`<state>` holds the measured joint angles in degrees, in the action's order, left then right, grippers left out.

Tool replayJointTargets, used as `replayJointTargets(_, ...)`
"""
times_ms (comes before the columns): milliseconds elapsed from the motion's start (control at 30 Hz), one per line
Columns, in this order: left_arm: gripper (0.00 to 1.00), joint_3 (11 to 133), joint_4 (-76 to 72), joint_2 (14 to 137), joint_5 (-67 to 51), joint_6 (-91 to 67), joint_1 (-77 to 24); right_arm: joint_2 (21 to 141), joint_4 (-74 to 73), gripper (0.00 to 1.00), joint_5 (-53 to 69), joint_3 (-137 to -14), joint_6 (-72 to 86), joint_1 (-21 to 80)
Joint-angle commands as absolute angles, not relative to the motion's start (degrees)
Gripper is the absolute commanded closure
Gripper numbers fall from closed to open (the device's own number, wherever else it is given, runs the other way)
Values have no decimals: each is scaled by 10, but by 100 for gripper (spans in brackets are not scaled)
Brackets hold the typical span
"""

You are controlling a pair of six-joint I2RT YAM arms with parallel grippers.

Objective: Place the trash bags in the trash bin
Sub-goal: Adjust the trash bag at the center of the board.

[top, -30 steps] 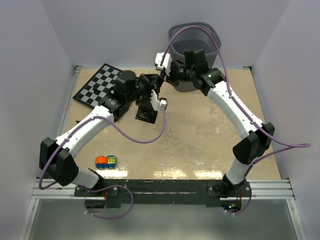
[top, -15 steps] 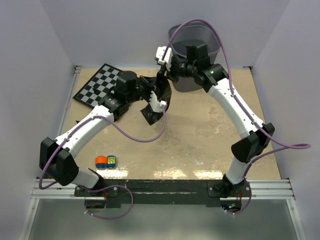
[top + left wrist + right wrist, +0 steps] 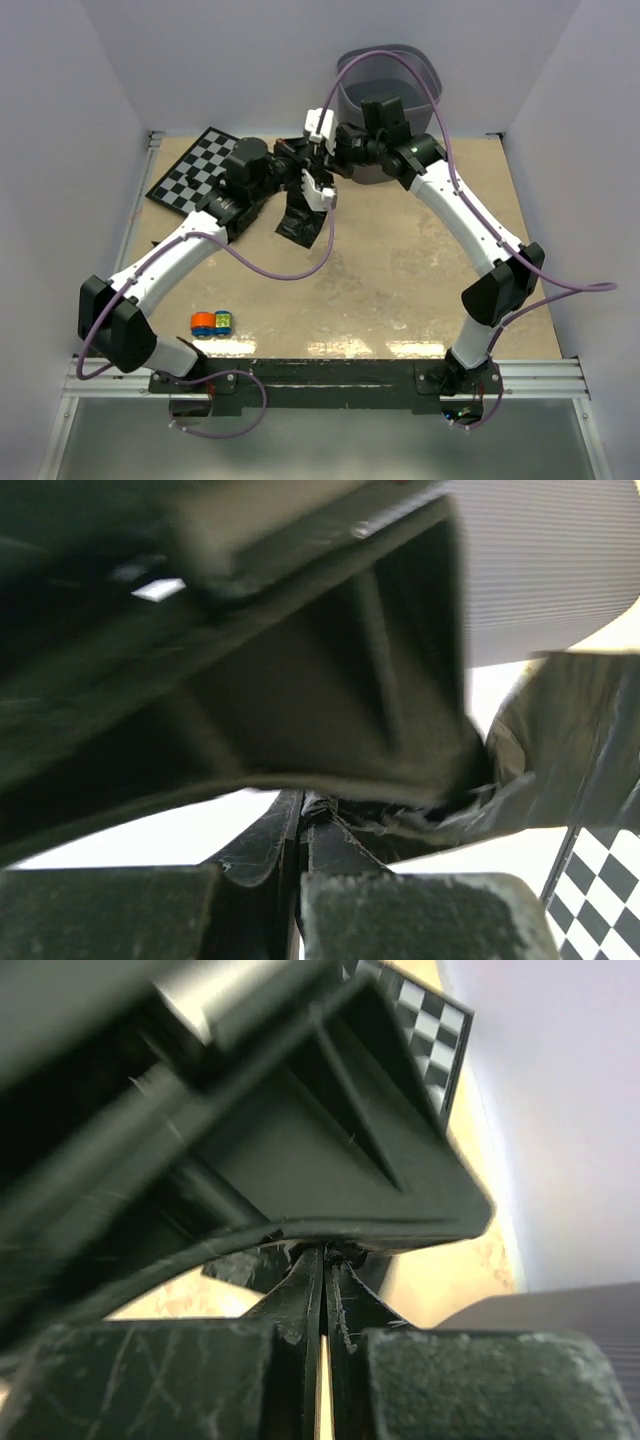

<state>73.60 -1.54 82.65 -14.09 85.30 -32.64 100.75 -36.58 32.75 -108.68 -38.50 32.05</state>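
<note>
- Beige tabletop (image 3: 400, 270), white booth walls. Black-and-white chequered board (image 3: 195, 168) at far left.
- Thin glossy black trash bag (image 3: 300, 218): hangs below the grippers, beside the tall grey trash bin (image 3: 425, 92), not in it.
- Left gripper (image 3: 302, 825): pressed together, pinching bag film.
- Right gripper (image 3: 322, 1280): pressed together; film betw. fingers not discernible.
- Change: 0.5 s ago bag stretched; now bag slack. Est.: regrip, no gain toward bin.
</note>
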Motion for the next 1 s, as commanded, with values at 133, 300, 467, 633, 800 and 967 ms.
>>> replayJointTargets(133, 100, 676, 51, 757, -176, 833, -336, 1003, -317, 100, 287, -1137, -349, 302)
replayJointTargets(300, 100, 677, -20, 762, -161, 835, -341, 995, -330, 100, 301, -1100, -364, 307)
replayJointTargets(467, 100, 712, -115, 816, -110, 816, -322, 960, -350, 100, 328, -1058, -372, 340)
replayJointTargets(633, 100, 700, -100, 817, -126, 810, -317, 956, -337, 100, 334, -1087, -361, 332)
replayJointTargets(800, 100, 659, -33, 764, -207, 828, -319, 965, -290, 100, 267, -1077, -322, 314)
replayJointTargets(967, 100, 645, -109, 750, -245, 831, -320, 959, -285, 100, 270, -1023, -296, 311)
